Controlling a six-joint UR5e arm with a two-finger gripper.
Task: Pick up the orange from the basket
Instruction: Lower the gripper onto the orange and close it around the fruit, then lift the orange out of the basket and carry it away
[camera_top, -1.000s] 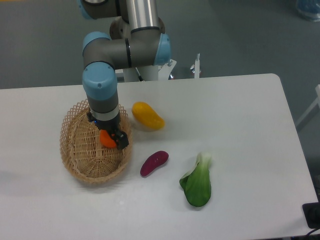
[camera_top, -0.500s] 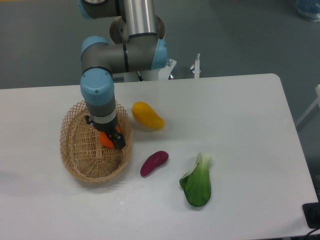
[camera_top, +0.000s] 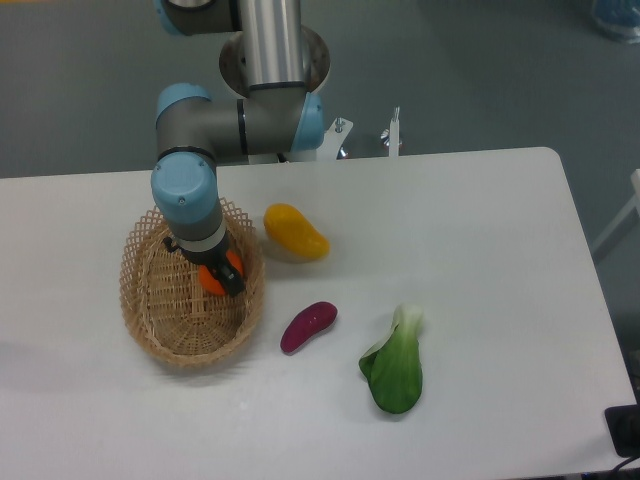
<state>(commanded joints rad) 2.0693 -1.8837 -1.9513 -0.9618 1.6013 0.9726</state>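
**Orange between open gripper fingers, in the basket**

The orange (camera_top: 213, 278) is small, bright orange w/ a glossy skin; only part of it shows, since the gripper's dark fingers cover its right side and the wrist hides its top. It looks roundish, but the full outline can't be made out. It sits left of centre in the frame, in the upper-right inside of the basket (camera_top: 160, 330), near the rim.

The gripper (camera_top: 221, 276) points down into the basket, fingers open around the orange, not pinching it.

Basket: oval, light tan wicker, open lattice rim, in the left part of the frame on the white table (camera_top: 480, 250).

Count: 1 orange, 1 basket, 1 arm w/ 1 gripper. Outside the basket, 3 other items, 1 each: a yellow-orange elongated fruit (camera_top: 295, 232) just right of the basket's upper rim, a purple item (camera_top: 308, 326) near the lower-right rim, and a leafy green veg (camera_top: 394, 364) further right, lower centre.
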